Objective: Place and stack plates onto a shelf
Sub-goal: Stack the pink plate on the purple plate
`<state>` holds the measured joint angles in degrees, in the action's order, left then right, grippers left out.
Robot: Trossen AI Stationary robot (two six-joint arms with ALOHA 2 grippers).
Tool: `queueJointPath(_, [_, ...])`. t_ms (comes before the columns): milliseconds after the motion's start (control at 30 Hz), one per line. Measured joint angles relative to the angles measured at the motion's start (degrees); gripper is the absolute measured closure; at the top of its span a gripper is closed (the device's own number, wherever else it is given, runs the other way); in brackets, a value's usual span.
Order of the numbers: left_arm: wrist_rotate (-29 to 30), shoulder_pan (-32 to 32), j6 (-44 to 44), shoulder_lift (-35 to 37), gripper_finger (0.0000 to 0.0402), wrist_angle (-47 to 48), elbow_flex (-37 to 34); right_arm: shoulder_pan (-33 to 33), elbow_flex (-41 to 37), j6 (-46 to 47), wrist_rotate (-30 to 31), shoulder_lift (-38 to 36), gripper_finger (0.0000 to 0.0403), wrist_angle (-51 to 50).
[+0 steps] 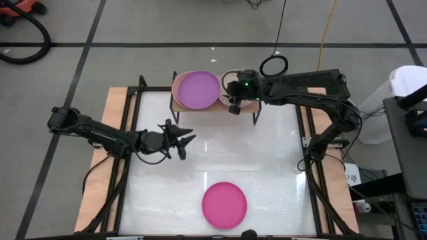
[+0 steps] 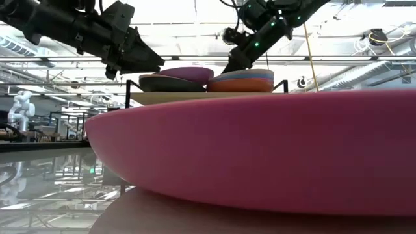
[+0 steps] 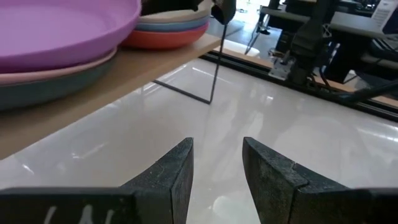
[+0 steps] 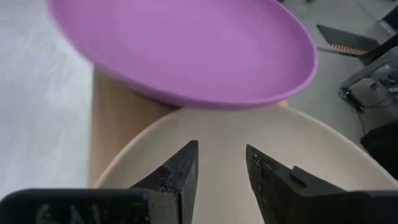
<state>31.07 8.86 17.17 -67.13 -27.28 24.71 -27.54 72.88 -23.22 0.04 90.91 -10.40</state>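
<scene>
The light-wood shelf (image 2: 195,97) stands at the table's far edge and bears two plate stacks. The left stack has a purple plate (image 1: 197,89) on top, over a peach plate and a dark one (image 3: 43,87). The right stack has a beige plate (image 4: 298,149) on top, over a blue plate and a red one (image 3: 168,37). One magenta plate (image 1: 224,205) lies flat on the table near its near edge. My right gripper (image 4: 222,149) is open just over the beige plate. My left gripper (image 1: 189,139) hovers open above the table, left of centre, pointing right, across the table. My right gripper's fingers (image 4: 186,158) point down and stand close over the beige plate near its rim, with nothing in the gap between them. Whether the fingertips touch the plate I cannot tell.
A black cable ring (image 1: 273,65) lies on the floor beyond the shelf. The shelf's thin black legs (image 3: 214,68) stand on the white table. Bare white table (image 1: 267,160) lies between the shelf and the magenta plate. Black rails run along the table's left and right sides.
</scene>
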Motion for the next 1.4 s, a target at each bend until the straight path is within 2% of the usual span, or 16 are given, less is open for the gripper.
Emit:
queueJointPath(167, [-1.5,-0.7,0.0,0.0,0.0259,0.0,0.0,-0.2,0.0,0.0,-0.1,-0.1,0.0287,5.0])
queueJointPath(533, [-2.2,-0.5,1.3,0.0,0.0259,0.1,0.0,-0.1,0.0,-1.5,-0.4,-0.3,0.0287,6.3])
queueJointPath(800, [-2.5,-0.5,1.1,0.0,0.0259,0.1,0.0,0.0,0.1,-0.8,-3.2,1.2,0.0287,10.5])
queueJointPath(1167, [-2.5,-0.5,2.3,0.0,0.0259,0.0,0.0,-0.1,0.1,-2.4,-1.6,-3.6,0.0287,7.2])
queueJointPath(1400, [-2.5,-0.5,2.5,0.0,0.0259,0.0,0.0,-0.7,0.1,-2.3,-1.6,-2.0,0.0287,5.7])
